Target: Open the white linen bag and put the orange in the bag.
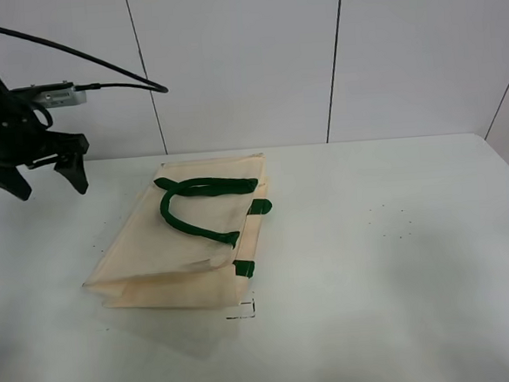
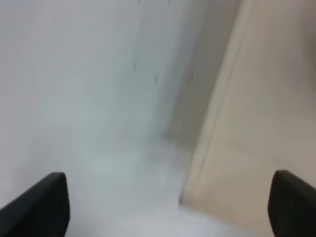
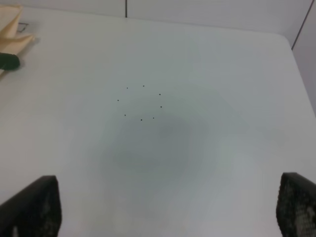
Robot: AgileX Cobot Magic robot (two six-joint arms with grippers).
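Observation:
The white linen bag (image 1: 188, 244) lies flat and closed on the table, left of the middle, with its dark green handles (image 1: 199, 204) on top. My left gripper (image 1: 49, 183) hangs open and empty above the table's far left, apart from the bag. In the left wrist view the open gripper (image 2: 168, 207) is over bare table with the bag's edge (image 2: 261, 113) beside it. My right gripper (image 3: 165, 207) is open and empty over the right part of the table; a bag corner (image 3: 12, 34) and a green tab (image 3: 9, 60) show far off. The orange is out of view.
The white table (image 1: 399, 259) ends at a white panelled wall (image 1: 245, 60). A ring of small black dots (image 1: 392, 221) marks the table right of the bag and shows in the right wrist view (image 3: 142, 101). A small black corner mark (image 1: 243, 311) lies by the bag's front corner.

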